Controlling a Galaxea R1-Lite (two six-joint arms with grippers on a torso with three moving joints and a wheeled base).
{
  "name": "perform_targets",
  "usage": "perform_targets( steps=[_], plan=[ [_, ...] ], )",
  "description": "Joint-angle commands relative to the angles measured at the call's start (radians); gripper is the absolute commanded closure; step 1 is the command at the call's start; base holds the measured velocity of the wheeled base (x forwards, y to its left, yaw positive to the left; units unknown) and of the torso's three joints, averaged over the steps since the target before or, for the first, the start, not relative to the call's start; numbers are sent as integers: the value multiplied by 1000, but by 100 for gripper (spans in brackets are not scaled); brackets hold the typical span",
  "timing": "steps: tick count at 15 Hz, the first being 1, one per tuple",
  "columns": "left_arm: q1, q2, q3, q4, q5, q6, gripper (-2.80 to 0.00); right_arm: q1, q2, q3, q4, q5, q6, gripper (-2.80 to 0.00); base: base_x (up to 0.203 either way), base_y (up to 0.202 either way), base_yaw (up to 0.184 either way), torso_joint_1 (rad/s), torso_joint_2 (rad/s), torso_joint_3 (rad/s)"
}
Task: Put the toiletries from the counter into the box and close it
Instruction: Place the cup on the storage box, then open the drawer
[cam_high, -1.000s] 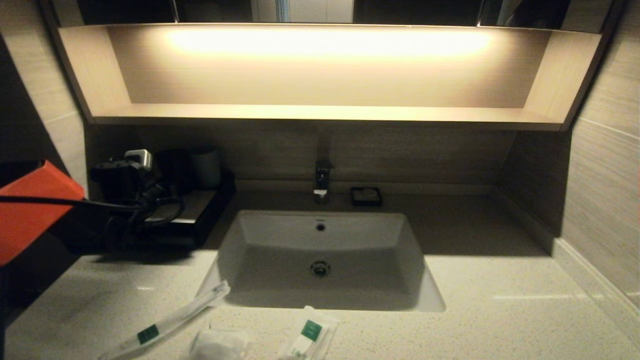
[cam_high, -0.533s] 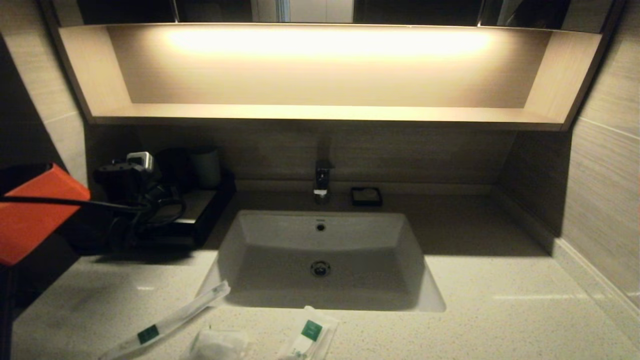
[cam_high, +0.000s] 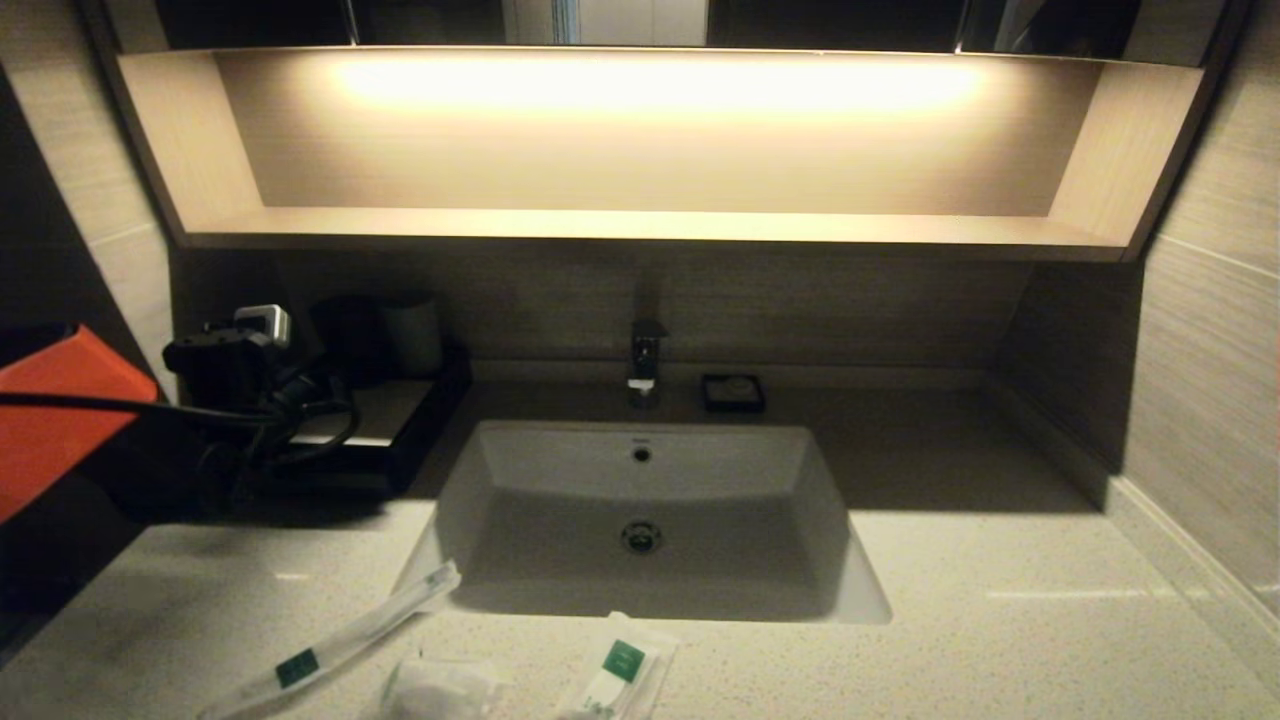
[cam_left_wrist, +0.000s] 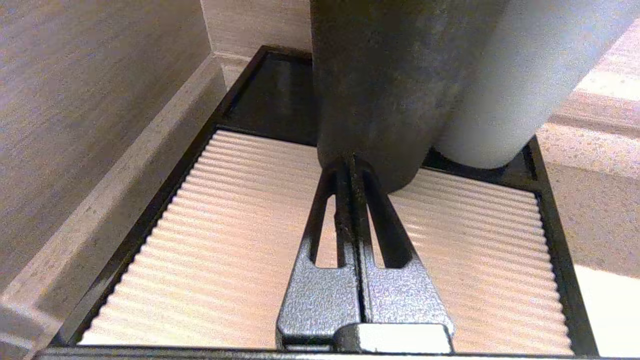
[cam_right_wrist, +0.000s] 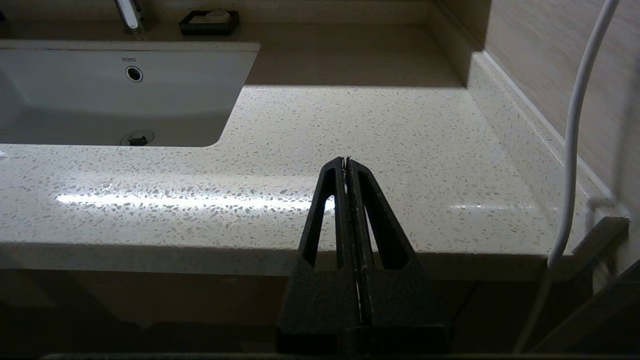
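Note:
Three wrapped toiletries lie on the counter's front edge: a long toothbrush packet (cam_high: 330, 640), a small clear packet (cam_high: 435, 688) and a flat packet with a green label (cam_high: 620, 675). The black box (cam_high: 420, 415) stands at the back left; in the left wrist view (cam_left_wrist: 547, 200) it shows a pale ribbed top. My left gripper (cam_left_wrist: 350, 162) is shut and empty, just above that ribbed top and close to a dark cup (cam_left_wrist: 380, 90). My right gripper (cam_right_wrist: 346, 160) is shut and empty, low before the counter's front right edge, out of the head view.
A white cup (cam_left_wrist: 520, 75) stands beside the dark cup at the box's far end. The sink (cam_high: 560, 470) fills the counter's middle, with a faucet (cam_high: 645, 360) and a soap dish (cam_high: 732, 392) behind it. A white cable (cam_right_wrist: 575, 125) hangs by the right wall.
My left arm has shifted slightly left over the box. The toiletries and the right arm have not moved.

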Motion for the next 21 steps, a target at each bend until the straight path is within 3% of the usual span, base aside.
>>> perform_targets(
  steps=[1, 10, 21],
  plan=[
    [-1, -17, 9, -7, -2, -2, 0, 0, 0, 2, 0, 0, 0, 0, 0, 0, 0, 0, 0, 0],
    [-21, 19, -11, -7, -10, -2, 0, 0, 0, 2, 0, 0, 0, 0, 0, 0, 0, 0, 0, 0],
    [-27, 108, -132, -6, -11, -12, 0, 0, 0, 2, 0, 0, 0, 0, 0, 0, 0, 0, 0, 0]
  ],
)
